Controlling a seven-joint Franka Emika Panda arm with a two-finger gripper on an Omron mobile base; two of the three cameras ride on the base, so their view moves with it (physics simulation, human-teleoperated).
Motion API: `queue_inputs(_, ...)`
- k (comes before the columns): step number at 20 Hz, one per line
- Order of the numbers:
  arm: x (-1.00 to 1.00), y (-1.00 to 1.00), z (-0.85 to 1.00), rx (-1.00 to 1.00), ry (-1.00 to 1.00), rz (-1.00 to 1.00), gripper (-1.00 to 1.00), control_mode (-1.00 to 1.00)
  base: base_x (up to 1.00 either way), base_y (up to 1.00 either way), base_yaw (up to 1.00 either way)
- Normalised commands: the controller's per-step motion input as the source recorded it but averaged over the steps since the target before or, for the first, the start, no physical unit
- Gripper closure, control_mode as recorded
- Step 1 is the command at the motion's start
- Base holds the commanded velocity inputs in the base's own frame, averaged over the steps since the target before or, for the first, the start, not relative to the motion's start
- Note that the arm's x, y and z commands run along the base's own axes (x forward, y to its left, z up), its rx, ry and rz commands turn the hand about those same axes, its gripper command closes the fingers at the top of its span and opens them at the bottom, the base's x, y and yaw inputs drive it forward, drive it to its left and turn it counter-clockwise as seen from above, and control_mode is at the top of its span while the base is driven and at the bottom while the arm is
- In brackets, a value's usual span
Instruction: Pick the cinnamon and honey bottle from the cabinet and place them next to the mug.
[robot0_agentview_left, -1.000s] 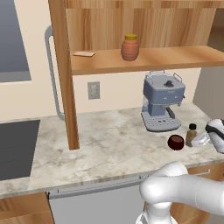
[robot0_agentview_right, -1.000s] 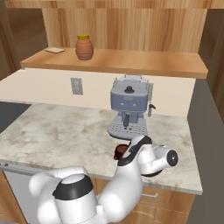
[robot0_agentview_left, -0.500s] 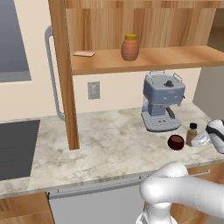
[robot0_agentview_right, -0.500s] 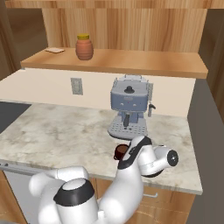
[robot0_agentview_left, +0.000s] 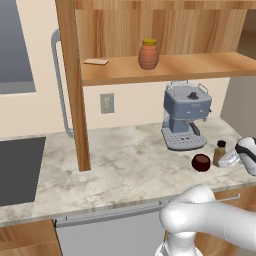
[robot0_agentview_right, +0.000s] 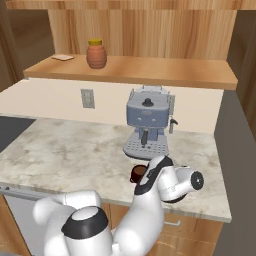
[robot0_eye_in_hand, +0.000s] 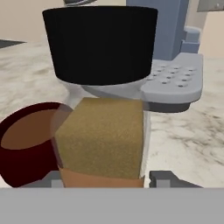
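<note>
The cinnamon (robot0_eye_in_hand: 101, 109) stands upright on the counter (robot0_agentview_left: 125, 160), its dark cap up and its long axis vertical, just beside the mug (robot0_agentview_left: 201, 162) on the side away from the cabinet post. In my hand view it sits dead centre between my finger tips (robot0_eye_in_hand: 162, 178), close enough to hide most of what is behind it, with the mug's red-brown rim showing low at its left and the coffee machine (robot0_agentview_left: 185, 119) rising behind. My gripper (robot0_eye_in_hand: 105, 181) reaches in level from the right end of the counter, so the bottle lies straight ahead of me along my approach line. My jaws stand narrowly apart, one tip each side of the bottle's base; I cannot tell whether the pads touch the glass or have a sliver of clearance, so I would not call it a firm hold or a clean release.

I judge the first half done: the cinnamon is down beside the mug. The honey bottle (robot0_agentview_left: 148, 54) is well apart from me, up on the shelf of the cabinet (robot0_agentview_left: 165, 67), above and to the left of the coffee machine. The coming move turns on that: I must back straight out along my own axis, away from the bottle, so as not to tip it into the mug, then rise and swing left to the shelf.
</note>
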Motion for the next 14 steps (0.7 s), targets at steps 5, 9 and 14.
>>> queue_inputs(5, 0.00, 0.00, 0.00, 0.00, 0.00, 0.00, -1.00, -1.00, 0.00, 0.00, 0.00)
queue_inputs(9, -0.06, 0.00, 0.00, 0.00, -0.01, 0.00, -1.00, -1.00, 0.00, 0.00, 0.00)
queue_inputs(14, -0.41, -0.03, 0.00, 0.00, -0.08, -0.04, -1.00, -1.00, 0.00, 0.00, 0.00)
